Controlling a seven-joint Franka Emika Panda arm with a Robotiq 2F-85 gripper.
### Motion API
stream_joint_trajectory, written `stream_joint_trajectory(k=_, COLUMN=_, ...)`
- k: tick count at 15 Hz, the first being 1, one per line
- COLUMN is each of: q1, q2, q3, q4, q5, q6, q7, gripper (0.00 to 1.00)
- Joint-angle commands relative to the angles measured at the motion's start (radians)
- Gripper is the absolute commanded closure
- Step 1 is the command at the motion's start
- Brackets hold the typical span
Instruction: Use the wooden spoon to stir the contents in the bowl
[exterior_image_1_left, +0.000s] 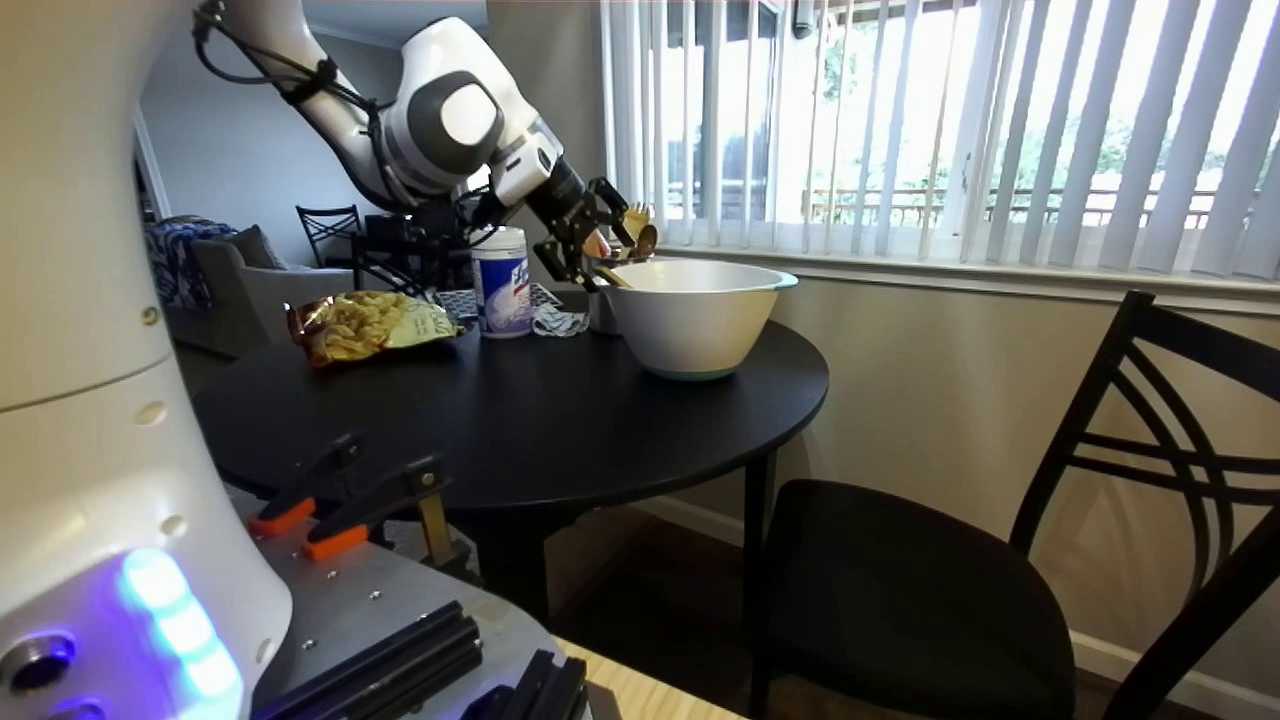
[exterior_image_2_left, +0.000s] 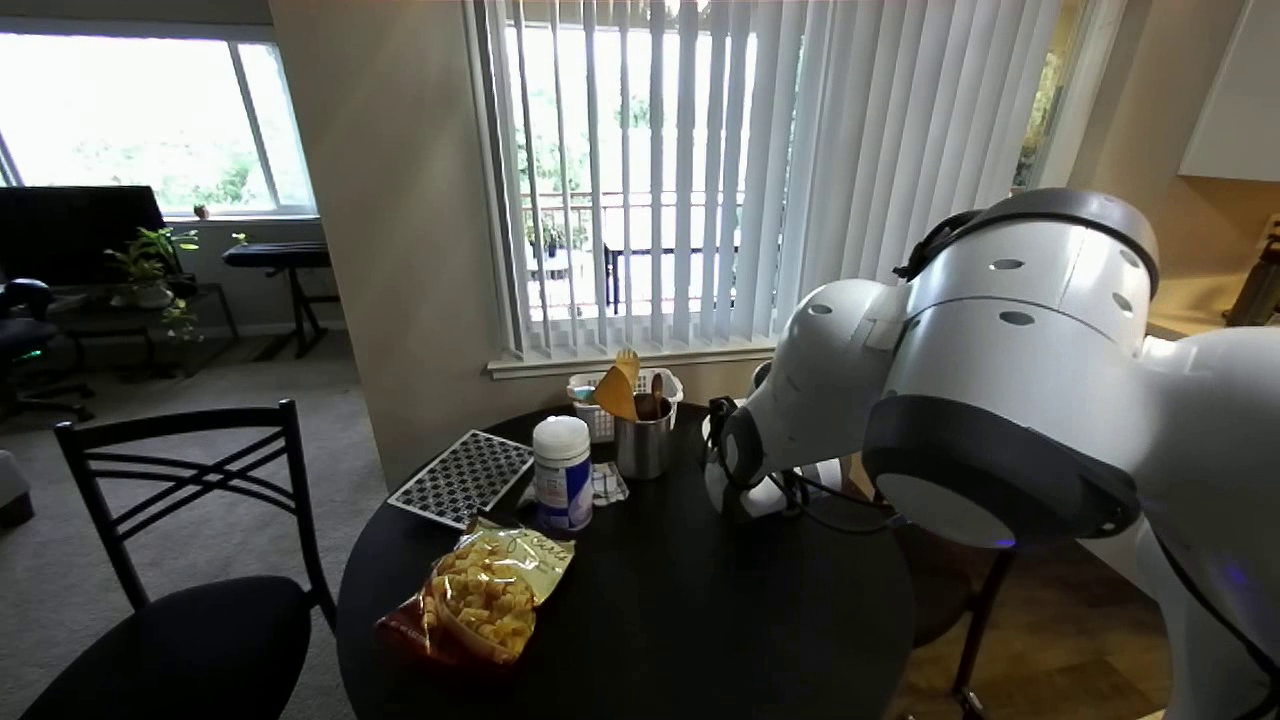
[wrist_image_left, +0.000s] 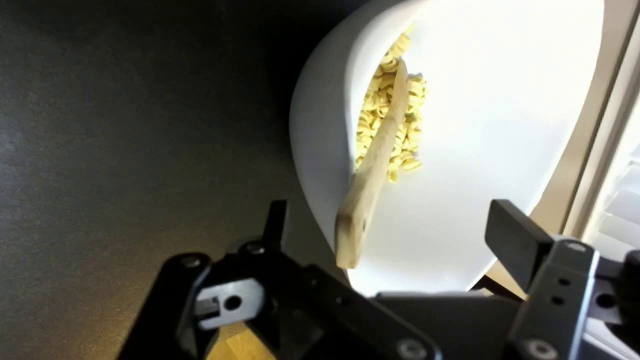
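Note:
The off-white bowl (exterior_image_1_left: 690, 330) stands upright on the black table in an exterior view. The wrist view also shows the bowl (wrist_image_left: 480, 125), with yellow spiral pasta (wrist_image_left: 414, 132) inside. The tan wooden spoon (wrist_image_left: 380, 155) leans in it, one end in the pasta, the handle end over the near rim. The handle end of the spoon (exterior_image_1_left: 612, 278) shows in an exterior view. My gripper (wrist_image_left: 389, 212) is open; the handle end lies between its spread fingers, closer to the left one, touching neither. The gripper (exterior_image_1_left: 608, 262) is at the bowl's rim. The arm hides the bowl in an exterior view (exterior_image_2_left: 800, 400).
A metal utensil holder (exterior_image_2_left: 643, 450) and a white basket (exterior_image_2_left: 600, 425) stand by the window. A wipes canister (exterior_image_2_left: 563, 475) and a snack bag (exterior_image_2_left: 490, 590) are on the round table (exterior_image_1_left: 540, 420). A patterned tray (exterior_image_2_left: 465, 480) lies near its edge. A chair (exterior_image_1_left: 900, 580) stands beside it.

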Motion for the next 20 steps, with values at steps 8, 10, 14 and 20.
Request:
stream_joint_trajectory(k=8, q1=0.014, q2=0.013, q3=-0.027, q4=0.009, q5=-0.022, q6=-0.024, q7=-0.018, gripper=0.27)
stream_joint_trajectory(k=10, q1=0.015, q2=0.012, q3=-0.028, q4=0.008, q5=-0.022, q6=-0.023, q7=-0.015, gripper=0.40)
stream_joint_trajectory(k=14, q1=0.022, q2=0.012, q3=-0.036, q4=0.004, q5=-0.022, q6=-0.023, q7=-0.014, gripper=0.66)
stream_joint_trajectory(k=20, q1=0.056, q2=0.006, q3=-0.088, q4=-0.005, q5=-0.026, q6=-0.030, q7=-0.016, gripper=0.99)
